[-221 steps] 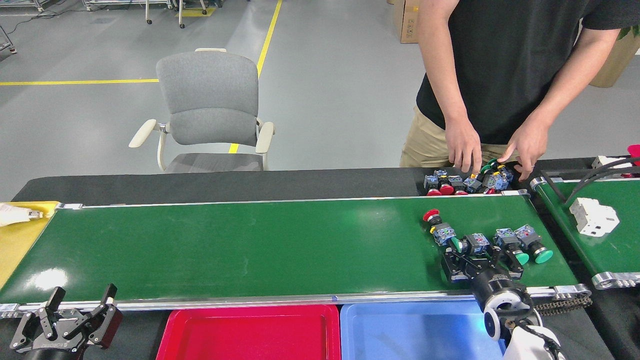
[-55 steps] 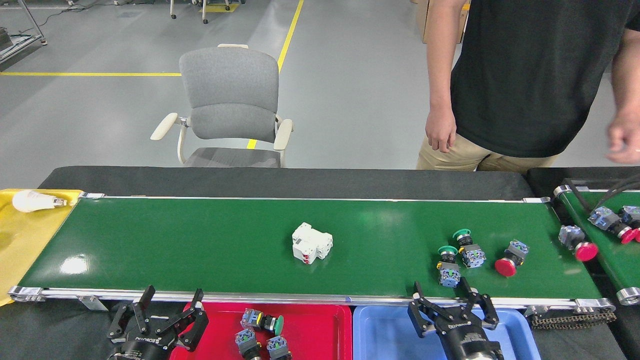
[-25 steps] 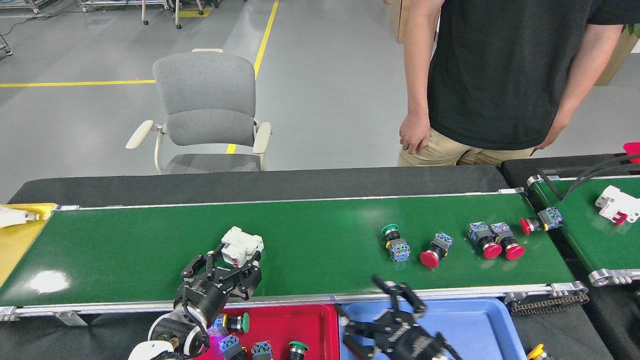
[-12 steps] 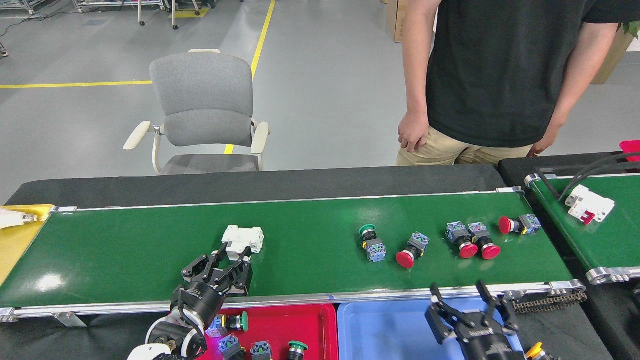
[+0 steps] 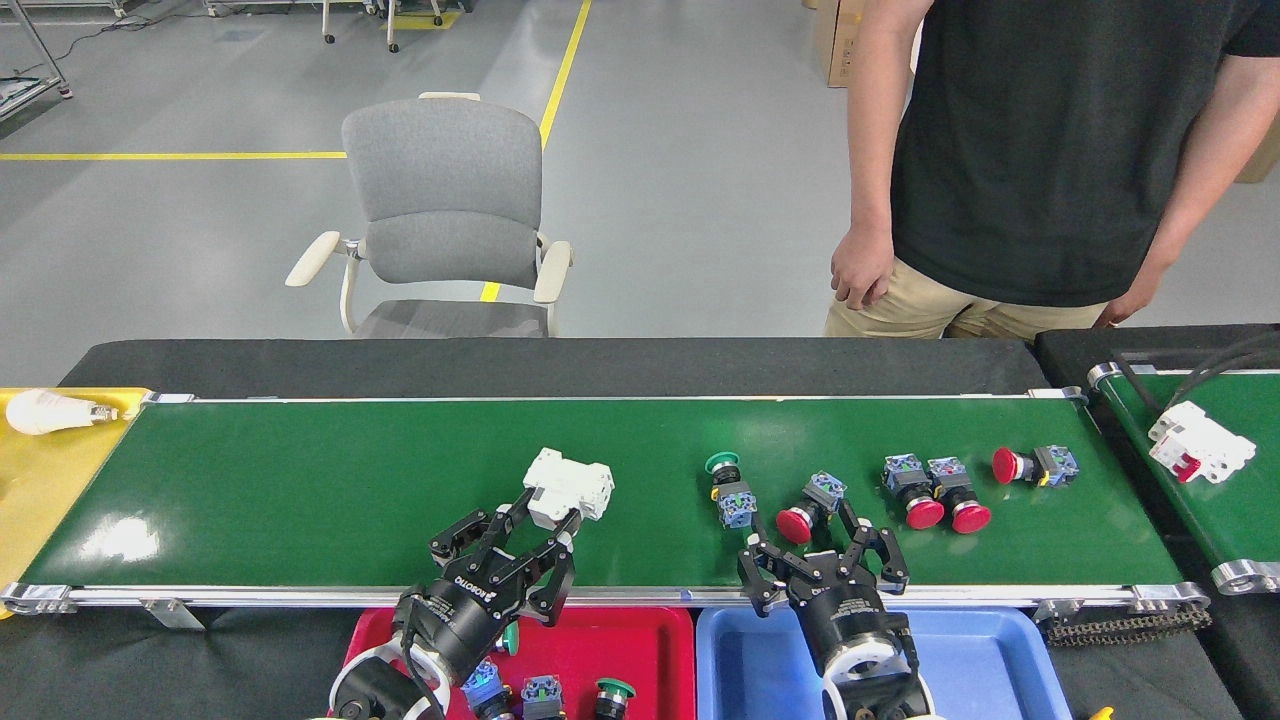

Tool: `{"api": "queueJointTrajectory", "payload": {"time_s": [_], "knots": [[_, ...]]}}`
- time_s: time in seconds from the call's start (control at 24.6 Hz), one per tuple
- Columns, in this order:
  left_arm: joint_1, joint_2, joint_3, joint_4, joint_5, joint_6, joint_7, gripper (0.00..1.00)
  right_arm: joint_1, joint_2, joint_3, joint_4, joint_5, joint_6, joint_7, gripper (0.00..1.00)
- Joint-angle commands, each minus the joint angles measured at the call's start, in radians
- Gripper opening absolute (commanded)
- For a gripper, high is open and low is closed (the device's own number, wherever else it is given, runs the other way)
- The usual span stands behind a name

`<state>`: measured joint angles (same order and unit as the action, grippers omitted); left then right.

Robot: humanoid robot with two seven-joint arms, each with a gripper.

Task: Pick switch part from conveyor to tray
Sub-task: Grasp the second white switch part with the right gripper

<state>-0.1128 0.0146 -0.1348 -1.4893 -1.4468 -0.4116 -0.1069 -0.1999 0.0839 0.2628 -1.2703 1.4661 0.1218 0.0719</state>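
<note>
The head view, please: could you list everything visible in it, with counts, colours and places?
Conveyor: one, green, across the middle.
Switch parts on conveyor: five; one green-capped, four red-capped, right half.
Breaker: one, white, mid-belt.
Second belt: one, green, far right, carrying a white breaker.
Red tray: one, bottom centre, holding several switch parts.
Blue tray: one, right of red tray.
Yellow tray: one, far left, holding a white bulb.
Chair: one, grey, behind.
Person: one, black shirt, behind right.
Left end effector: nearly closed, at breaker.
Right end effector: open, near red switch.
</note>
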Motion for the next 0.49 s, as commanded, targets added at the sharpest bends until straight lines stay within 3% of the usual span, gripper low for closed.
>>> {"api": "queueJointTrajectory", "payload": {"time_s": [0.0,0.12,0.16,0.45], "knots": [[-0.010,0.005,0.004,-0.016,0.008,-0.004,0.009,0.18,-0.033,0.002,0.001,0.009,-0.004,-0.001,0.015,0.62],[-0.010,0.011,0.006,-0.016,0.009,-0.004,0.009,0.17,-0.055,-0.006,0.001,0.042,-0.007,-0.007,0.020,0.25],[-0.010,0.013,0.008,-0.016,0.011,-0.004,0.009,0.17,-0.061,-0.007,0.001,0.048,-0.007,-0.008,0.022,0.19],[-0.008,0.016,0.011,-0.019,0.032,-0.004,0.009,0.17,-0.069,-0.007,-0.005,0.034,-0.029,-0.008,0.020,0.05]]}}
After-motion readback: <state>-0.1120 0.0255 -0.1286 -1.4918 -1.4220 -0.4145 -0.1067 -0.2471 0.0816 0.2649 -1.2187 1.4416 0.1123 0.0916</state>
